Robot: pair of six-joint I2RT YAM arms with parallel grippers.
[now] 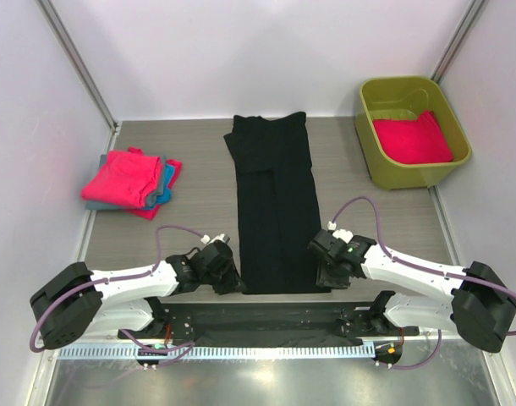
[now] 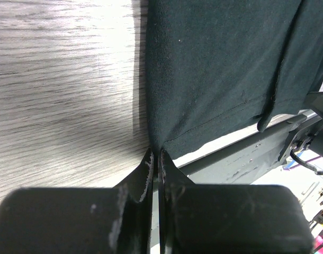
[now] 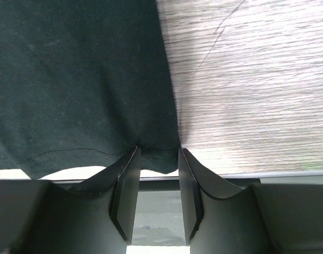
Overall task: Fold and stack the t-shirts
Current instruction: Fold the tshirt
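A black t-shirt (image 1: 275,203) lies folded into a long strip down the middle of the table, its hem at the near edge. My left gripper (image 1: 227,279) is at the hem's left corner. In the left wrist view the gripper (image 2: 155,153) is shut, pinching the corner of the black cloth (image 2: 230,69). My right gripper (image 1: 326,272) is at the hem's right corner. In the right wrist view the gripper (image 3: 158,151) stands open, its jaws apart either side of the black hem corner (image 3: 71,79). A stack of pink and blue folded t-shirts (image 1: 131,179) lies at the left.
An olive-green tub (image 1: 372,161) at the back right holds a pink t-shirt (image 1: 413,138). The near table edge and metal rail (image 1: 258,321) run just under both grippers. White walls close in the left, right and back.
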